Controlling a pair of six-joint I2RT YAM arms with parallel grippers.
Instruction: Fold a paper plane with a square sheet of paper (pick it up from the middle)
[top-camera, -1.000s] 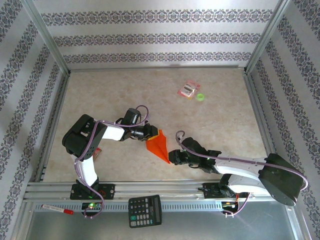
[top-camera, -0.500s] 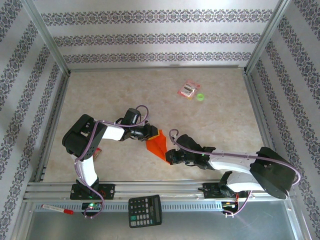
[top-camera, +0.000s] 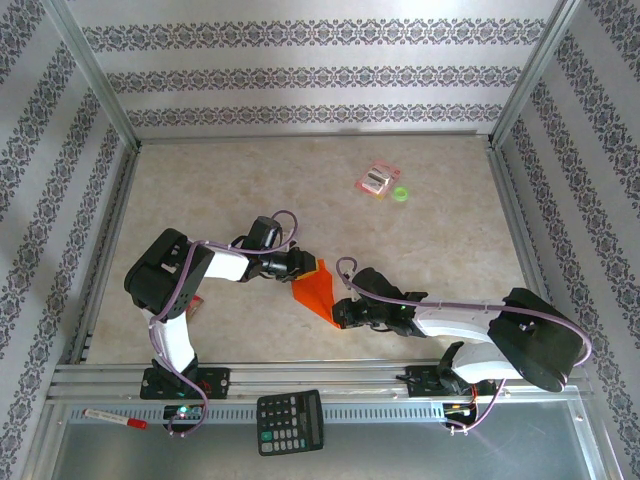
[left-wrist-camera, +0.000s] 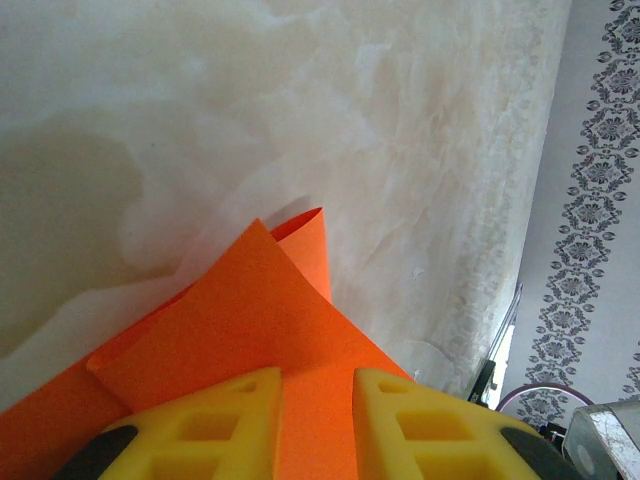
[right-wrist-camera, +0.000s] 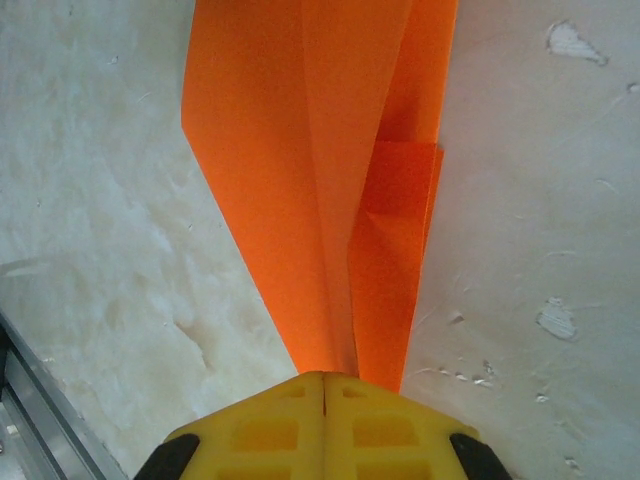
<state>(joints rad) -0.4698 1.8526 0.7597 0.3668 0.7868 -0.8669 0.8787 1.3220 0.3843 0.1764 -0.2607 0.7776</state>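
Note:
The orange paper plane (top-camera: 316, 291) is the square sheet of paper folded into a narrow pointed dart, and it lies at the table's near middle. My left gripper (top-camera: 306, 268) is at its wide far end. In the left wrist view the yellow fingers (left-wrist-camera: 225, 425) stand apart on top of the paper (left-wrist-camera: 250, 320), which shows flat through the gap of that gripper (left-wrist-camera: 318, 420). My right gripper (top-camera: 340, 317) is at the near pointed end. In the right wrist view that gripper (right-wrist-camera: 324, 385) is shut on the paper's tip (right-wrist-camera: 320, 180), with the creased layers running away from it.
A pink-red packet (top-camera: 379, 179) and a small green ring (top-camera: 401, 194) lie at the far right. A black calculator (top-camera: 290, 421) and a red-capped marker (top-camera: 115, 418) rest on the metal ledge in front of the rail. Patterned walls enclose the table.
My right arm has slid left to the paper's pointed end and its fingers have closed on the tip. The left gripper has stayed put.

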